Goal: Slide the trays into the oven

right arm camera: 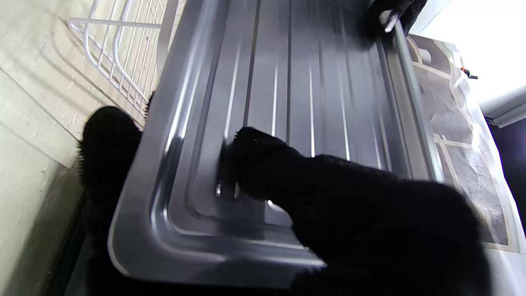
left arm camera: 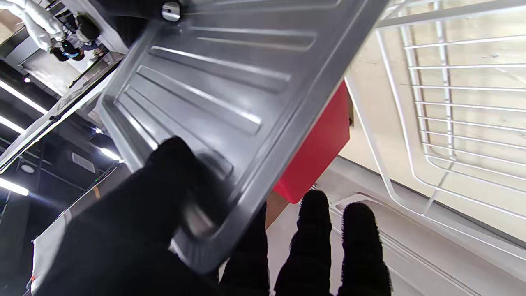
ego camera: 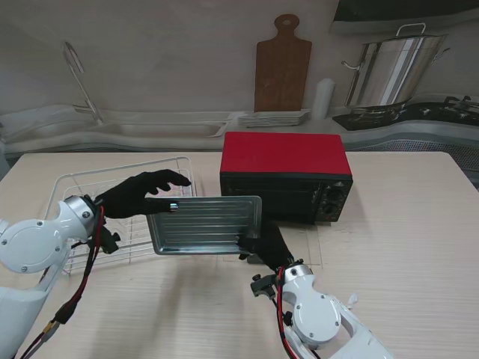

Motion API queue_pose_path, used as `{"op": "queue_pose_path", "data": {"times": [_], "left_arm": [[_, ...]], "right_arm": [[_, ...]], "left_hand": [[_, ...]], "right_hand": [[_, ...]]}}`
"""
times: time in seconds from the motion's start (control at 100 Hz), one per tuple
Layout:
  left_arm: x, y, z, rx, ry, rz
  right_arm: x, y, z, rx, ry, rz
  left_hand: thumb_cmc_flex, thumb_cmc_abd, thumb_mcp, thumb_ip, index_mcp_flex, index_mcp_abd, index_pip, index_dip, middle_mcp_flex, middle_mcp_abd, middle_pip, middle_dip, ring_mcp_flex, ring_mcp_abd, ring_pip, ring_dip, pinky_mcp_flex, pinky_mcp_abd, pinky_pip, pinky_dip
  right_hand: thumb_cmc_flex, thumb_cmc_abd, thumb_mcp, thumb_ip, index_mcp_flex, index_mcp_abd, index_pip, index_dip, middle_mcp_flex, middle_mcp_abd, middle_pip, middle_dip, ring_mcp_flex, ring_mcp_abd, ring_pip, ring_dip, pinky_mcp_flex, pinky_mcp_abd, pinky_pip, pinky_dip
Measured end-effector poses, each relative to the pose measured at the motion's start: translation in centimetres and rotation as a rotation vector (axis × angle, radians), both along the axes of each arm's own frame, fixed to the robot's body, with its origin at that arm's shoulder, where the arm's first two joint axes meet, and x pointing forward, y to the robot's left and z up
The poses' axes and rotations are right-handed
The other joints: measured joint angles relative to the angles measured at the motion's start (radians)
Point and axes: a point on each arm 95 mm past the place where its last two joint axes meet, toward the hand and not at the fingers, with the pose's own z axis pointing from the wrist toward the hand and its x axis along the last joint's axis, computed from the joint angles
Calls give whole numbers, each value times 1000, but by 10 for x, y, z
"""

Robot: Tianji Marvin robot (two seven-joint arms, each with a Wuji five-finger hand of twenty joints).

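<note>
My right hand (ego camera: 268, 245) clamps the tray (ego camera: 206, 224), held over the pale wooden table (ego camera: 404, 247) before the red oven (ego camera: 284, 176). A white rack (ego camera: 82, 187) lies left. Farther off, a counter carries plates (ego camera: 274, 118), a cutting board (ego camera: 282, 67) and a steel pot (ego camera: 389, 71).

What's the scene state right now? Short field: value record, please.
tray: ribbed metal tray, held off the table in front of the oven
left hand: left hand open at the tray's left edge
right hand: right hand gripping the tray's near right corner
oven: red oven behind the tray; door state cannot tell
rack: white wire rack on the table at left
table: wooden table
</note>
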Motion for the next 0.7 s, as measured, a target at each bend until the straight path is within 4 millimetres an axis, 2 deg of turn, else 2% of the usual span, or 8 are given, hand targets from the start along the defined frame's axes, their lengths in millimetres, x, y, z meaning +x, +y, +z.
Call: {"op": "queue_pose_path", "data": {"times": [0.11, 0.32, 0.7], "left_arm": [[0, 2, 3, -6, 3, -5], [-7, 7, 6, -41, 2, 8], [-15, 8, 0, 23, -133, 98]], "right_arm": [[1, -1, 2, 7, 25, -21], [-1, -4, 6, 22, 57, -54], [2, -25, 6, 58, 163, -82]], "left_hand": [[-37, 1, -11, 0, -25, 23, -51, -35, -46, 0, -23, -13, -44, -8, -43, -12, -24, -11, -70, -2], [-86, 4, -51, 0, -45, 26, -86, -58, -62, 0, -37, -25, -89, -10, -82, -27, -34, -12, -160, -2], [-173, 54, -135, 0, -52, 26, -143, -96, -85, 1, -89, -56, -102, -19, -138, -40, -42, -13, -294, 22]], "right_hand": [[0, -1, 0, -1, 10, 0, 0, 6, 0, 3, 0, 0, 0, 6, 3, 9, 4, 9, 11, 10], [0, -8, 1, -1, 23, 14, 12, 8, 21, 24, 12, 0, 26, 27, 13, 11, 42, 27, 29, 16], [0, -13, 2, -1, 38, 25, 13, 8, 21, 42, 29, 0, 27, 41, 30, 24, 64, 42, 43, 16]]}}
